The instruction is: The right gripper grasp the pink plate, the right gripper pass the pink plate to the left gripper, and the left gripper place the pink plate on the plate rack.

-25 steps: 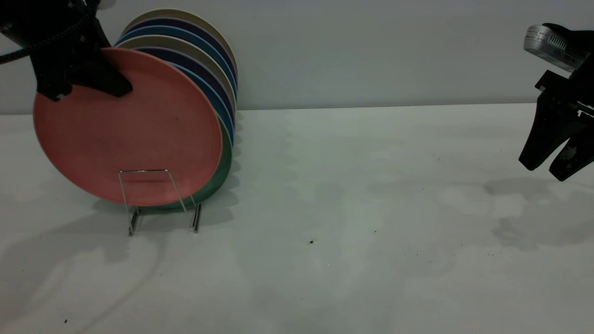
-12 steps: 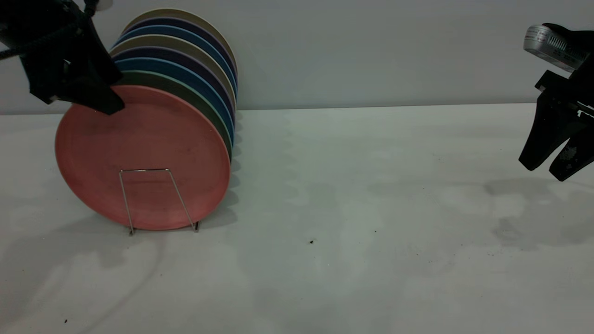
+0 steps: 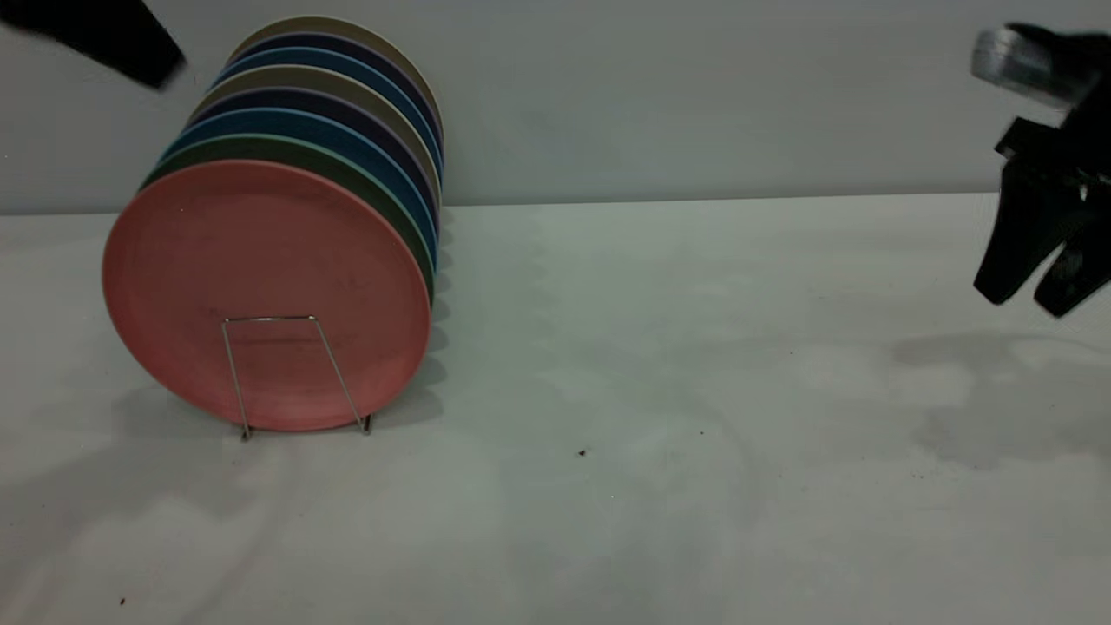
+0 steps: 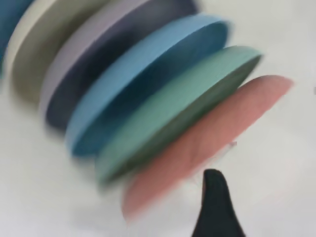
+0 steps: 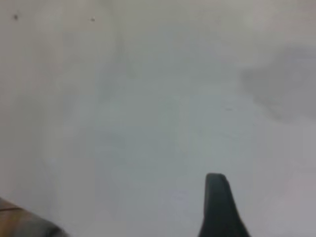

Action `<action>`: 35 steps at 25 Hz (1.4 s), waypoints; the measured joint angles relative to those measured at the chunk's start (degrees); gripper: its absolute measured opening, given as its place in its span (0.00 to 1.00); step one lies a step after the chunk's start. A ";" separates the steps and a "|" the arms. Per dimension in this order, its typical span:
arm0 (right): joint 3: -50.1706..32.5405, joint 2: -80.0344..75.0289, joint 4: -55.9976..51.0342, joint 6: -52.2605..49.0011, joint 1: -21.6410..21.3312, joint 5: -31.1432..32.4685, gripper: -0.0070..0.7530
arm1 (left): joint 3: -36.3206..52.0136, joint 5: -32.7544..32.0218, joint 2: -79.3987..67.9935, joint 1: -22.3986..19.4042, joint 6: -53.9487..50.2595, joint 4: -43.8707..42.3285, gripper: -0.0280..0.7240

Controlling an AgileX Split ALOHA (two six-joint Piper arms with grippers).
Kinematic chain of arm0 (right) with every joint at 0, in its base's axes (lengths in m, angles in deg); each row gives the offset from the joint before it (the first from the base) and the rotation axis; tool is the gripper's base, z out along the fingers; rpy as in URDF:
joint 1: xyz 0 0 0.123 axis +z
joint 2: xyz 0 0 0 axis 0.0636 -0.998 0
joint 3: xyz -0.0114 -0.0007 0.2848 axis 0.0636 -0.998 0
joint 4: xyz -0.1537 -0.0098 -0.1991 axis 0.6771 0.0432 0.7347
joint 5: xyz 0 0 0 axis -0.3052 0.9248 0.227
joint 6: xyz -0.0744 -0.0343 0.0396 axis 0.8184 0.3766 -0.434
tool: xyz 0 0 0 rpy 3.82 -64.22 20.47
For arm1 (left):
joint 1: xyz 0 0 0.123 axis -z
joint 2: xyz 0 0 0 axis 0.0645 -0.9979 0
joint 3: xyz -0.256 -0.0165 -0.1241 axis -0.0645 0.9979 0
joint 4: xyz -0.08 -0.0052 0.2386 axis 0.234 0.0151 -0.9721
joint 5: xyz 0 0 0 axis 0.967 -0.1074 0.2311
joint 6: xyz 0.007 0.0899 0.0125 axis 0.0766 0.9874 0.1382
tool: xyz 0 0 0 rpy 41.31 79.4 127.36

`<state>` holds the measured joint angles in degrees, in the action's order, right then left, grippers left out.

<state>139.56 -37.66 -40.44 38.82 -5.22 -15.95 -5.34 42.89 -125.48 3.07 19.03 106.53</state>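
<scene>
The pink plate (image 3: 260, 278) stands upright at the front of the plate rack (image 3: 269, 319), behind the rack's front wire loop, with nothing gripping it. It also shows in the left wrist view (image 4: 207, 138), edge-on. My left gripper (image 3: 161, 65) is high at the top left corner, clear of the plates, open and empty; one of its fingers (image 4: 213, 197) shows in the left wrist view. My right gripper (image 3: 1022, 302) hangs at the far right above the table, open and empty, with one of its fingers (image 5: 217, 202) in its wrist view.
Behind the pink plate stand a teal-green plate (image 3: 286, 149), dark blue plates (image 3: 347, 130) and beige ones, all upright in the rack. The white table (image 3: 651, 391) stretches between the rack and the right gripper. A grey wall (image 3: 694, 87) runs behind.
The left gripper lowered the pink plate into the rack's front slot, let go, and rose up and left. The right gripper shifted slightly upward.
</scene>
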 joint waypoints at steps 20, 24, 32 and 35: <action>-23.36 52.97 24.37 -23.46 12.62 10.80 0.67 | 19.63 -15.57 39.58 -1.52 -30.68 -21.16 0.68; -31.30 68.25 23.51 -21.77 12.62 11.39 0.67 | 26.93 -15.23 50.91 -1.52 -30.97 -21.16 0.67; -42.92 97.43 23.39 -20.04 12.62 11.23 0.67 | 35.60 -17.73 69.82 -1.52 -32.05 -21.16 0.67; -47.24 103.79 23.32 -19.98 12.62 10.47 0.67 | 36.83 -20.69 75.01 -1.52 -32.12 -21.15 0.67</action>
<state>92.32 66.14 -17.11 18.84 7.40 -5.48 31.49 22.20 -50.46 1.54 -13.10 85.38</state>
